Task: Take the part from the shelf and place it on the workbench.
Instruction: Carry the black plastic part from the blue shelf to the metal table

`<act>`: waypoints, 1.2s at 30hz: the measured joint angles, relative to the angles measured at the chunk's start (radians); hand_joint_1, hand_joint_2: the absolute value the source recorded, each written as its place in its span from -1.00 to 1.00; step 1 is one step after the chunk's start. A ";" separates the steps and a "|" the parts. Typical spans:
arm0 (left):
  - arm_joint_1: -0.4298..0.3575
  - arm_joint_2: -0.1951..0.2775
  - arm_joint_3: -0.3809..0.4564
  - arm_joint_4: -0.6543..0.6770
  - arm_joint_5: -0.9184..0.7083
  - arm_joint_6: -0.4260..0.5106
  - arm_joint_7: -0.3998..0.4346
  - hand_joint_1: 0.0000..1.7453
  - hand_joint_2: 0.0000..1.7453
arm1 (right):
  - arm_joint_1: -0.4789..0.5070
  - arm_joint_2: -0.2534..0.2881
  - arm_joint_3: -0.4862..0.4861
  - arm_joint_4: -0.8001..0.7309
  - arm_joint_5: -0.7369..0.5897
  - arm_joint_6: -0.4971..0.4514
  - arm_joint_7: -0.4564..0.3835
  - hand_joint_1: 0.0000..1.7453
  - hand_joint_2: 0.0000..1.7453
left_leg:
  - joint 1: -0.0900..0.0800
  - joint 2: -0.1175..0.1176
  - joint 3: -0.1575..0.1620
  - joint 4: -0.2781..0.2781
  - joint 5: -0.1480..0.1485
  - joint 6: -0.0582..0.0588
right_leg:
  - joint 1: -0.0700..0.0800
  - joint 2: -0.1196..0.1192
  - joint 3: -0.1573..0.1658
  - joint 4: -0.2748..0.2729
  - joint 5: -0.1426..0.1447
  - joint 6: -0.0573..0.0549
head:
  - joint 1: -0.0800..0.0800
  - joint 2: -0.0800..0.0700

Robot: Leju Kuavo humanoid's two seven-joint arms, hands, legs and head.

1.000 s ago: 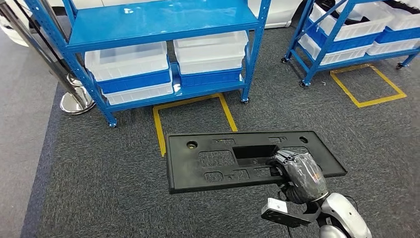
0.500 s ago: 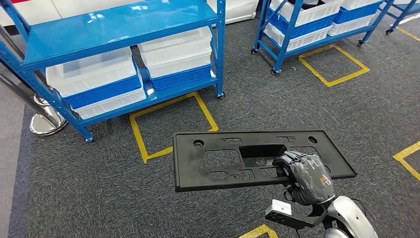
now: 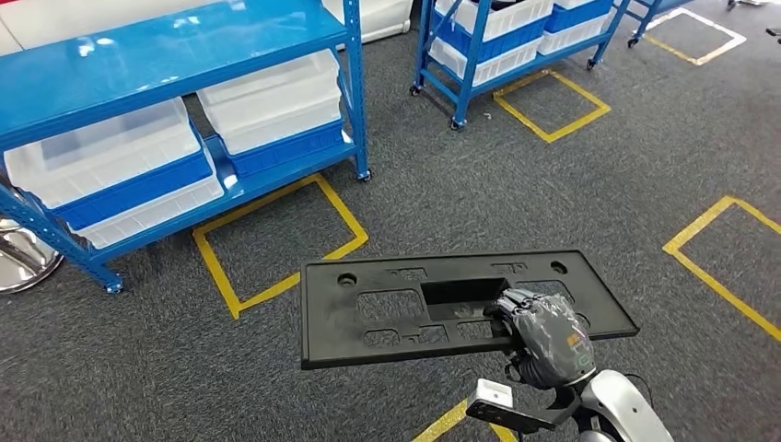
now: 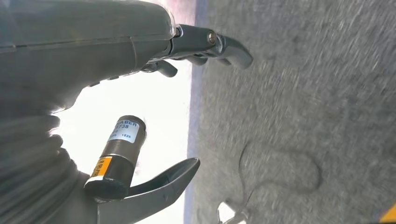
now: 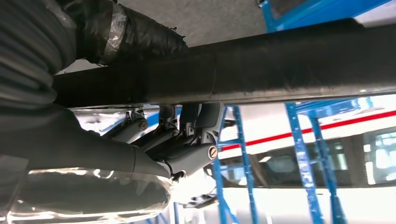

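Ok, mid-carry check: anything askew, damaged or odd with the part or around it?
Nothing looks damaged or spilled. One thing to watch: the long black part is held by the right robot hand alone, gripping its near edge right of centre, so most of it juts out unsupported. It looks roughly level. The left robot hand holds nothing.

part: matt black plastic | shelf: glossy blue metal | floor: rough grey carpet

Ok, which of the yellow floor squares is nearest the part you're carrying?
The yellow square in front of the near blue shelf; its corner sits just beyond the black part held by the right hand. The others lie farther off.
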 joint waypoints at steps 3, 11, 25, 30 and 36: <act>0.002 0.000 0.000 0.000 0.000 0.000 0.001 -1.00 1.00 | -0.002 0.006 0.008 0.008 0.000 0.001 0.002 1.00 1.00 | -0.003 0.040 -0.004 0.002 -0.001 0.000 | -0.004 -0.024 -0.043 0.113 -0.037 0.006 | 0.000 0.000; -0.003 0.000 0.000 0.000 0.000 0.000 0.002 -1.00 1.00 | -0.011 0.011 0.012 0.017 -0.005 0.002 0.002 1.00 1.00 | -0.013 0.114 0.007 0.013 -0.024 -0.032 | 0.014 -0.082 0.109 -0.163 0.066 -0.027 | -0.001 0.000; 0.002 0.000 0.000 0.000 0.001 0.006 -0.005 -1.00 1.00 | -0.012 -0.013 0.031 0.038 -0.046 -0.006 -0.005 1.00 1.00 | 0.005 -0.080 -0.016 0.035 -0.024 -0.039 | 0.002 0.088 0.085 -0.150 0.081 -0.018 | -0.001 0.000; 0.002 0.000 0.000 0.000 0.000 0.007 -0.013 -1.00 1.00 | 0.001 -0.047 0.024 0.036 -0.062 -0.007 -0.016 1.00 1.00 | 0.005 -0.012 -0.009 0.008 -0.002 -0.007 | 0.003 0.013 0.027 -0.043 0.018 0.006 | 0.005 0.000; 0.002 0.000 0.000 0.000 0.000 0.010 -0.017 -1.00 1.00 | 0.018 -0.085 -0.005 0.036 -0.086 -0.006 -0.033 1.00 1.00 | -0.003 0.065 -0.005 0.009 -0.010 -0.009 | -0.002 -0.051 0.042 -0.024 0.028 0.015 | 0.006 0.000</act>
